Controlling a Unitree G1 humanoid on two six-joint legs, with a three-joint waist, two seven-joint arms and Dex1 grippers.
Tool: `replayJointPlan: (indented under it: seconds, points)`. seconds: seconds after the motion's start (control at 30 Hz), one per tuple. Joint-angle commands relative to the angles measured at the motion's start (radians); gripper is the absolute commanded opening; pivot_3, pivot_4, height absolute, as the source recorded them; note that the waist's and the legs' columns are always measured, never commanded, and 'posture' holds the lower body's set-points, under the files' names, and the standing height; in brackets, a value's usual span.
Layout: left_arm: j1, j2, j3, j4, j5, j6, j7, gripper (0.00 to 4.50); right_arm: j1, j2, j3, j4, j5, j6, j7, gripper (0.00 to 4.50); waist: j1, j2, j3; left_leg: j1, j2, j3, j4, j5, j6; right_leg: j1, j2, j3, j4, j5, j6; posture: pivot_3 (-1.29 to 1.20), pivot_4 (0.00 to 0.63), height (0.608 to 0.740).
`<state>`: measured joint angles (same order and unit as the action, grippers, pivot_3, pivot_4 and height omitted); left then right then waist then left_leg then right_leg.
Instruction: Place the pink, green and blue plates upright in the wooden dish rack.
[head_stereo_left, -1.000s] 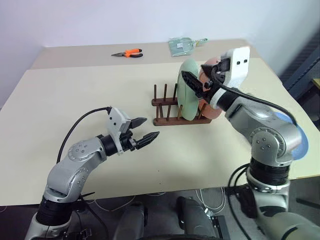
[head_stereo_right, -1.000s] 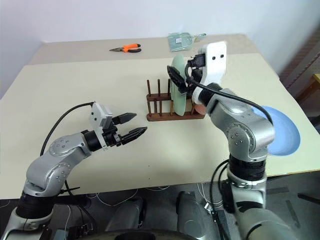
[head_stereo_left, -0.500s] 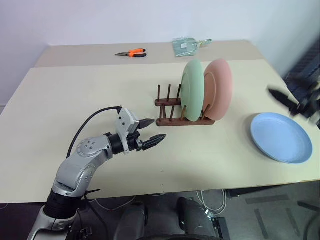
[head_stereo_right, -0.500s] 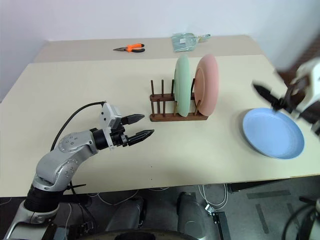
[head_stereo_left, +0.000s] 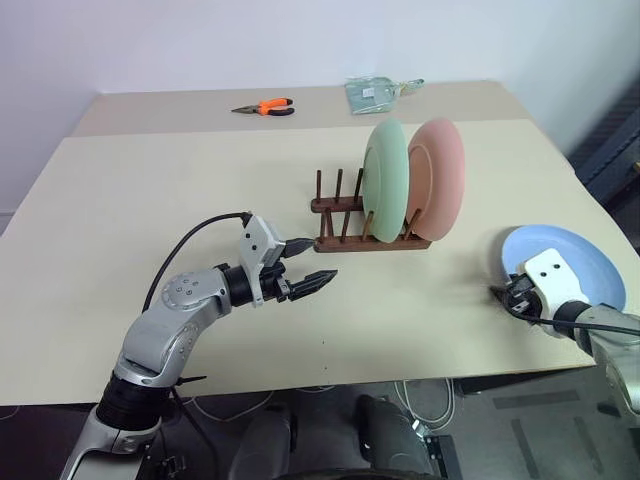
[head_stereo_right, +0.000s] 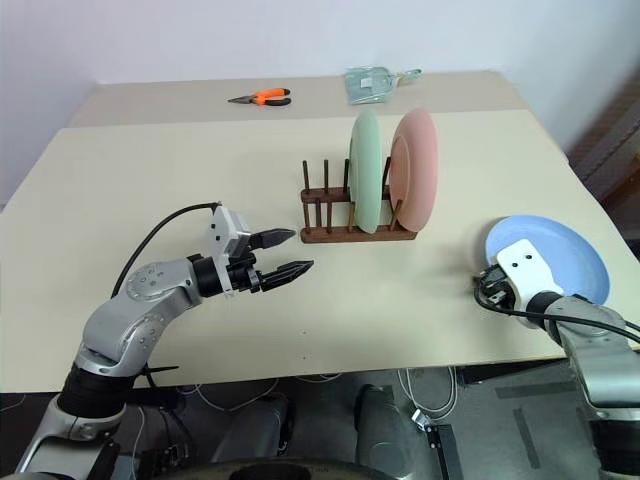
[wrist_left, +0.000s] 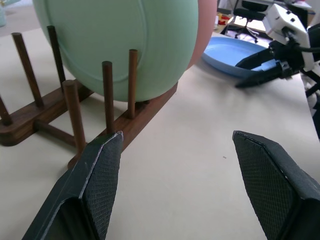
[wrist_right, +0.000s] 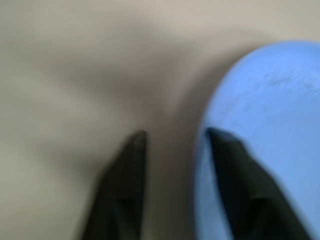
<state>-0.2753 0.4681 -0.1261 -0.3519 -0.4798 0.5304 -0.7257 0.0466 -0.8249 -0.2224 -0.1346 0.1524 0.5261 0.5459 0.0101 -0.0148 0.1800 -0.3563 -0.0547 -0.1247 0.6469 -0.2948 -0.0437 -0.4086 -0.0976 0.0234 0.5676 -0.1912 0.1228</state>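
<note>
Blue plate (head_stereo_left: 572, 262) lies flat near the table's (head_stereo_left: 150, 190) right edge; green plate (head_stereo_left: 385, 180) and pink plate (head_stereo_left: 438, 176) stand upright in the wooden dish rack (head_stereo_left: 345, 225).

From the head views, the left gripper (head_stereo_left: 313, 265) hovers over the table short of the rack, fingers spread, holding nothing; the right gripper (head_stereo_right: 483, 288) sits low at the blue plate's near-left rim. Orange pliers (head_stereo_left: 262, 106) lie on the far table. In the left wrist view, the rack's free pegs stand beside the green plate. In the right wrist view, the narrowed fingers (wrist_right: 125, 175) straddle the blue plate's rim, one on the table side, one over the plate; whether they grip it I cannot tell.
</note>
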Motion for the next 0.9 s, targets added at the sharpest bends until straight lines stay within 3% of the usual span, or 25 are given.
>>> replayJointPlan:
  seconds: [0.03,0.3,0.47,0.6,0.7,0.8,0.9]
  points:
    - [0.005,0.004,0.030,-0.033,0.001,-0.019,0.007,3.62,-0.041,-0.006,-0.016,0.052,-0.042,-0.035,-0.030,0.04,0.001,0.000,0.000,0.000,0.000,0.000,0.000,0.000,0.000,0.000,0.000,0.000,0.000,0.000,0.000,0.00,0.150,0.740]
    - [0.015,0.008,0.047,-0.027,0.006,-0.024,0.015,3.62,-0.255,-0.033,-0.088,-0.012,-0.053,-0.120,-0.093,0.04,-0.005,0.004,0.002,0.000,0.000,0.000,0.000,0.000,0.000,-0.001,0.000,0.000,0.000,0.000,0.000,0.00,0.150,0.740]
    - [0.002,0.017,0.079,0.024,0.032,-0.055,0.016,3.62,-0.660,0.031,-0.116,-0.143,0.147,-0.075,-0.095,0.04,-0.023,0.008,0.005,0.000,0.000,0.000,-0.001,0.000,0.000,-0.001,0.000,0.000,0.000,0.001,0.000,0.00,0.150,0.740]
    - [-0.012,0.026,0.108,0.076,0.053,-0.075,0.026,3.62,-0.890,0.206,-0.102,-0.248,0.448,0.101,-0.127,0.04,-0.022,0.001,0.001,0.000,0.002,-0.006,-0.003,0.000,0.000,-0.001,0.003,-0.003,0.001,0.003,-0.002,0.00,0.150,0.740]
    - [-0.007,0.042,0.127,0.099,0.062,-0.089,0.017,3.62,-1.015,0.418,-0.103,-0.283,0.712,0.212,-0.285,0.04,-0.022,0.001,0.001,-0.001,0.001,-0.007,-0.002,0.000,0.000,-0.001,0.002,-0.004,0.001,0.003,-0.002,0.00,0.150,0.740]
    - [0.010,0.062,0.145,0.112,0.076,-0.106,0.012,3.62,-1.041,0.633,-0.099,-0.270,0.925,0.268,-0.490,0.04,-0.020,0.002,0.002,-0.001,0.000,-0.008,-0.002,0.000,0.000,-0.003,0.001,-0.001,0.002,0.003,-0.004,0.00,0.150,0.740]
    - [0.028,0.079,0.163,0.119,0.083,-0.122,0.009,3.62,-0.993,0.767,-0.072,-0.258,1.028,0.281,-0.639,0.04,-0.019,0.002,0.001,-0.002,-0.001,-0.009,-0.002,0.000,0.000,-0.004,0.001,-0.002,0.006,0.003,-0.004,0.00,0.150,0.740]
